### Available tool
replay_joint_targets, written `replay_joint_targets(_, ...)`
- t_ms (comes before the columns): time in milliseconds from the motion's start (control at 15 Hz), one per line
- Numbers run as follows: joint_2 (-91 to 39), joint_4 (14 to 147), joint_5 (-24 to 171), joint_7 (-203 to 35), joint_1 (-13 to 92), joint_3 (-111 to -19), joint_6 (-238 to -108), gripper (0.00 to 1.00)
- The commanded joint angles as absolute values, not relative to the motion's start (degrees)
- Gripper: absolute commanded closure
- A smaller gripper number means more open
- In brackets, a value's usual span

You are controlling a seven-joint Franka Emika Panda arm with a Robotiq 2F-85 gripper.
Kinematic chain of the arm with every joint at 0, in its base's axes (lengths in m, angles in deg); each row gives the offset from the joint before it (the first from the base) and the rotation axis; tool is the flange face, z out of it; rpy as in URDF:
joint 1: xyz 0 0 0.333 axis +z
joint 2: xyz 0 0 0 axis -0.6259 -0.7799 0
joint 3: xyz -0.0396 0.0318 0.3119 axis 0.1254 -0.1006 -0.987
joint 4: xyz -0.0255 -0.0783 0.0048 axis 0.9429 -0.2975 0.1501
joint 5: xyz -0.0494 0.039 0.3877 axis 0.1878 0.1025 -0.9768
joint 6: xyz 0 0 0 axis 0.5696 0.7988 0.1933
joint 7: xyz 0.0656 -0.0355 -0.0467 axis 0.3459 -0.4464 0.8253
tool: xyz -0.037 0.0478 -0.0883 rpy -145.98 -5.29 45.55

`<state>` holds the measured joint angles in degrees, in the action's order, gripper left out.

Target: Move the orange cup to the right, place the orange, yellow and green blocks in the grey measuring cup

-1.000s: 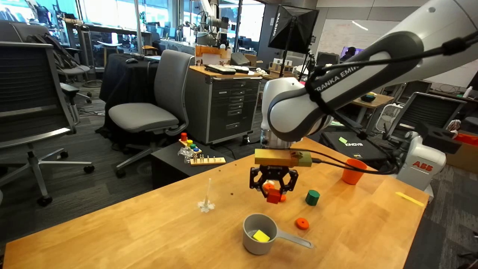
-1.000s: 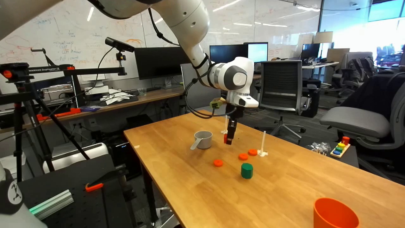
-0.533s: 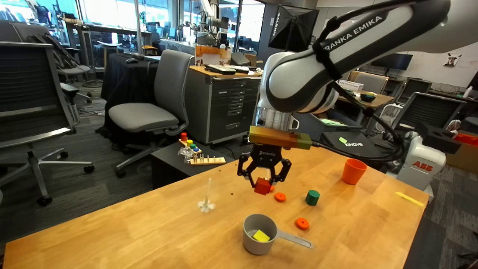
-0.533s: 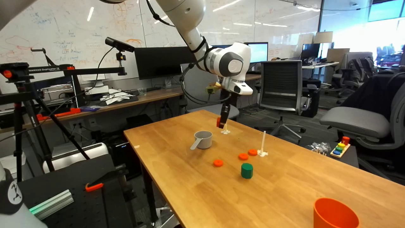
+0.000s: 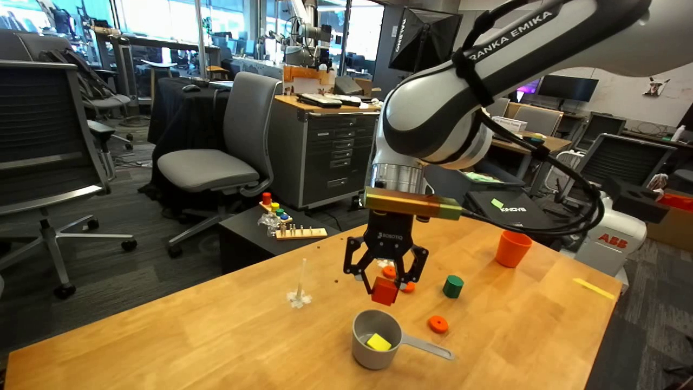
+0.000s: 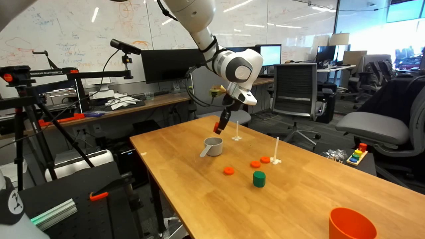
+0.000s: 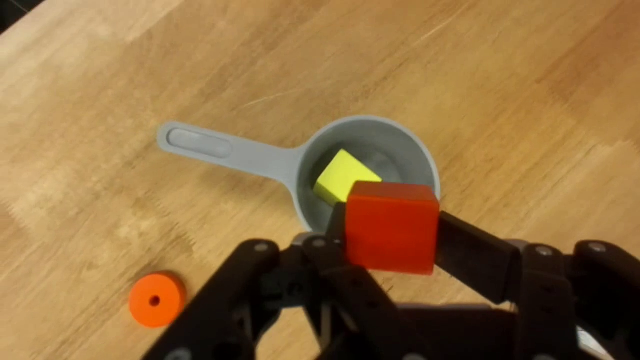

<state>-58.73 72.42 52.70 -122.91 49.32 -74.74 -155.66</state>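
Observation:
My gripper (image 5: 385, 289) is shut on a red-orange block (image 7: 391, 235), held between its fingertips in the air above the grey measuring cup (image 5: 372, 357). In the wrist view the held block overlaps the near right part of the cup's rim. A yellow block (image 7: 345, 175) lies inside the grey cup, partly covered by the held block in that view. The green block (image 5: 453, 286) stands on the table behind the cup; it shows only in the exterior views (image 6: 259, 179). The orange cup (image 5: 513, 249) stands upright far from the gripper, near the table's edge.
Flat orange discs lie on the table, one (image 5: 438, 324) near the grey cup's handle (image 5: 427, 346) and two (image 6: 255, 164) farther off. Thin white upright pegs (image 6: 276, 149) stand on the table (image 5: 216, 336). A yellow tape strip (image 5: 594, 288) lies near an edge.
My gripper rose with the red-orange block, then moved toward the grey cup and tilted, ending above it. The block stays in its grip; the cups, green block and discs are unmoved.

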Motion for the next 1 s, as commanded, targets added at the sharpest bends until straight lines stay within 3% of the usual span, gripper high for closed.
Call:
replay_joint_targets(0,-58.0,73.8,50.3,-121.1,48.1,-75.4,-153.5,0.82)
replay_joint_targets(133,-58.2,74.2,50.2,-120.9,48.1,-75.2,-153.2,0.82)
replay_joint_targets(200,-58.3,74.6,50.3,-121.2,48.3,-74.9,-153.5,0.67)
replay_joint_targets(267,-58.2,75.0,50.7,-121.3,48.5,-74.7,-153.8,0.32)
replay_joint_targets(400,-58.1,75.5,51.4,-121.3,48.9,-74.3,-154.4,0.25)
replay_joint_targets(600,-57.5,76.3,52.8,-121.8,49.7,-73.2,-155.3,0.02)
replay_joint_targets(933,-55.5,78.3,60.4,-124.6,51.7,-67.3,-160.5,0.00)
